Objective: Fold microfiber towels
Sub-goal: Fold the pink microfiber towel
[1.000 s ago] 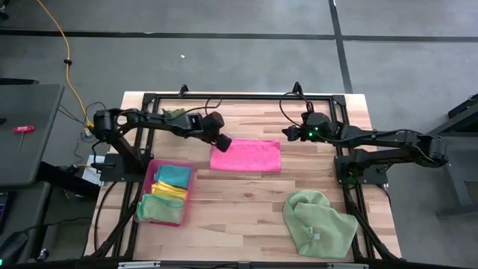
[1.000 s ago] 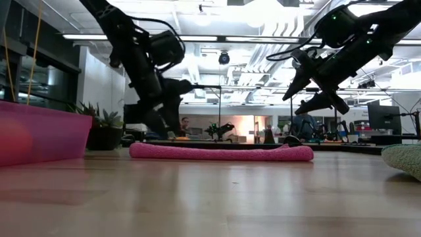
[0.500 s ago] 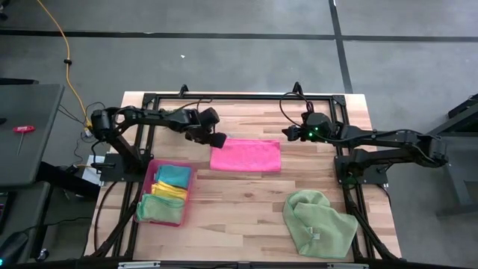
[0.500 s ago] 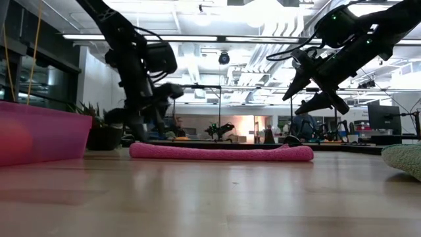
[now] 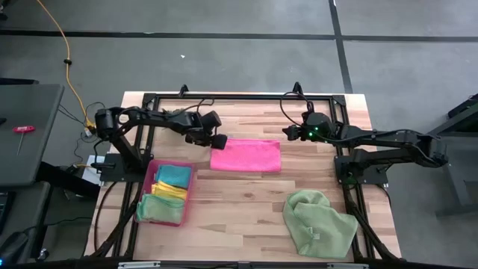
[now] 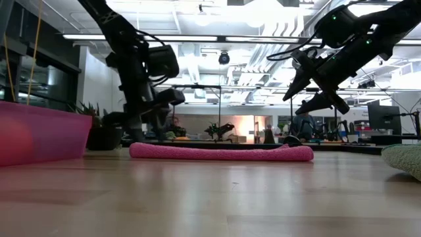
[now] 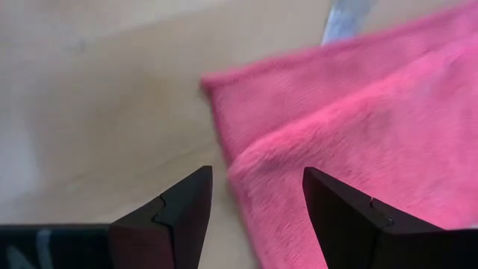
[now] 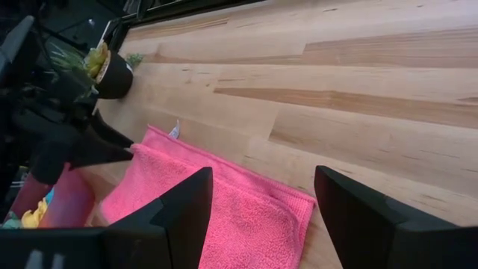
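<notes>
A light wooden table (image 5: 246, 202) with a butcher-block grain carries everything, with a black frame (image 5: 246, 96) running along its edges. A folded hot pink towel (image 5: 246, 157) lies flat near the middle of the far half. A crumpled pale green towel (image 5: 320, 223) sits toward the near right corner. On the left side rests a translucent pink tray (image 5: 148, 184), which holds folded teal, yellow and pale green cloths. A small potted plant (image 8: 112, 71) stands at the far edge, left of the pink towel.
</notes>
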`<action>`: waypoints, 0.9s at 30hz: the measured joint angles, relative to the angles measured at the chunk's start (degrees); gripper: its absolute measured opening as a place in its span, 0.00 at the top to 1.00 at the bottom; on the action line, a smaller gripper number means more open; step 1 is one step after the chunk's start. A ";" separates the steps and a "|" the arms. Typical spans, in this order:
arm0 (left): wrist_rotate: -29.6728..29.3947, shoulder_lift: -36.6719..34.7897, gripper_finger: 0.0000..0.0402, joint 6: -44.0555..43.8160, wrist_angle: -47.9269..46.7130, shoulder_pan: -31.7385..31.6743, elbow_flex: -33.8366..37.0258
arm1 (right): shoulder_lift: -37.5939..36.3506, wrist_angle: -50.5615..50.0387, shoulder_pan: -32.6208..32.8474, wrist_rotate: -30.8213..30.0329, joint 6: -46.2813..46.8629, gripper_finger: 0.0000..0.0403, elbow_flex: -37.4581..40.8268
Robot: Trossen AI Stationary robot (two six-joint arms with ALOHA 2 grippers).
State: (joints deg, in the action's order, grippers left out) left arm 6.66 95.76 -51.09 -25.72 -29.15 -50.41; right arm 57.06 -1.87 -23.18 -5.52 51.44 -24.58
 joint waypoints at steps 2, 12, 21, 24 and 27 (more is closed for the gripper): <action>0.17 0.27 0.50 0.09 -1.29 0.03 0.00 | 0.01 0.00 0.00 0.02 -0.09 0.44 -0.02; 2.87 1.61 0.50 -1.31 3.66 0.48 -0.02 | 0.00 0.00 -0.07 -0.07 0.13 0.44 -0.02; 3.40 1.48 0.50 -1.27 4.90 0.46 -0.02 | 0.02 -0.02 -0.07 -0.15 1.14 0.44 -0.02; 3.42 0.83 0.50 -0.86 4.93 0.44 -0.02 | 0.02 -0.01 -0.07 -0.22 1.09 0.44 -0.01; 3.71 0.62 0.50 -0.79 5.78 0.69 -0.02 | 0.02 -0.02 -0.07 -0.24 1.09 0.44 -0.02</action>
State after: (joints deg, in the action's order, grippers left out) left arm 10.37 96.38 -51.88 -19.93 -28.46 -50.43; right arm 57.08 -1.89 -23.24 -5.76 52.53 -24.60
